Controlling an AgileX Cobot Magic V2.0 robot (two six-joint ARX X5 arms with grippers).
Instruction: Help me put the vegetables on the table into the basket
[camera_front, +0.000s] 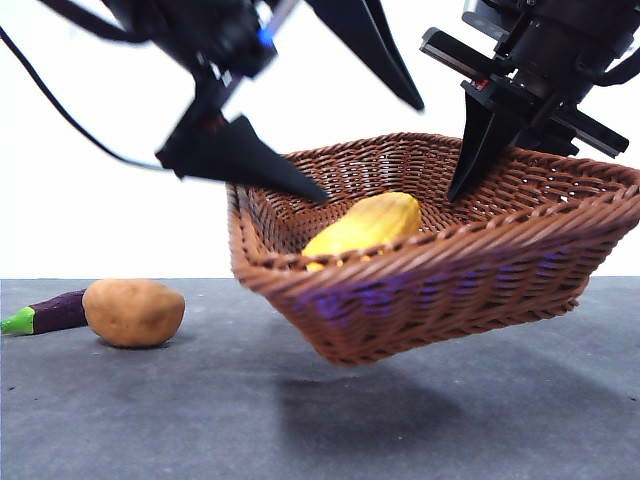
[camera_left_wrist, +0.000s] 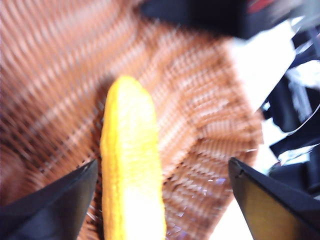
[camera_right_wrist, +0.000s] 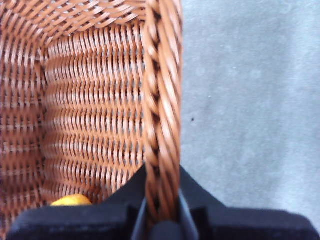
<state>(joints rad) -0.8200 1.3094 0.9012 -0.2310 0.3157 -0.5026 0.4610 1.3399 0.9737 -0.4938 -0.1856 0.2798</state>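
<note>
One corn (camera_front: 365, 225) is already held in the basket (camera_front: 440, 290), which is kept lifted by the right gripper (camera_right_wrist: 161, 220) clenched on its rim; the left gripper (camera_left_wrist: 160, 200) is released above it, upper left.

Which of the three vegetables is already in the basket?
The yellow corn cob; it lies inside the lifted basket. The potato and eggplant sit on the table.

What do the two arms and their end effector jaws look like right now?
Both arms are black. The left end effector has long, tapering, pointed black jaws, a small blue spot on its body and a thin black cable trailing off. The right end effector has matte black jaws, with a red mark on its mount.
</note>
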